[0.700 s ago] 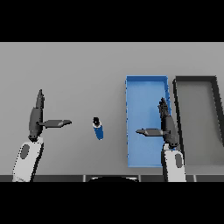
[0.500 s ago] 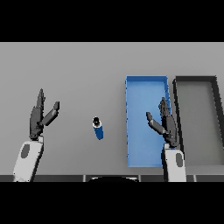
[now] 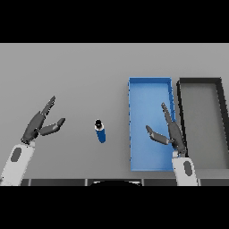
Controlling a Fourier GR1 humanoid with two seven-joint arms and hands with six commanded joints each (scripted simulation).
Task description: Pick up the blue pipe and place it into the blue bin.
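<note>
The blue pipe (image 3: 100, 132), short with a dark open end, stands upright on the grey table near the front middle. To its right stands the blue bin (image 3: 150, 90), a long shallow tray with nothing in it. My right hand (image 3: 171, 132) hovers open over the bin's right front part, fingers straight and thumb spread toward the pipe. My left hand (image 3: 39, 124) is open at the left, well clear of the pipe, fingers pointing up and to the right.
A black bin (image 3: 200, 82) of similar size stands right beside the blue bin on its right.
Both hands have turned and tilted: the thumbs, earlier sticking out sideways, now lie closer to the fingers. The left hand leans more to the right. The pipe has not moved.
</note>
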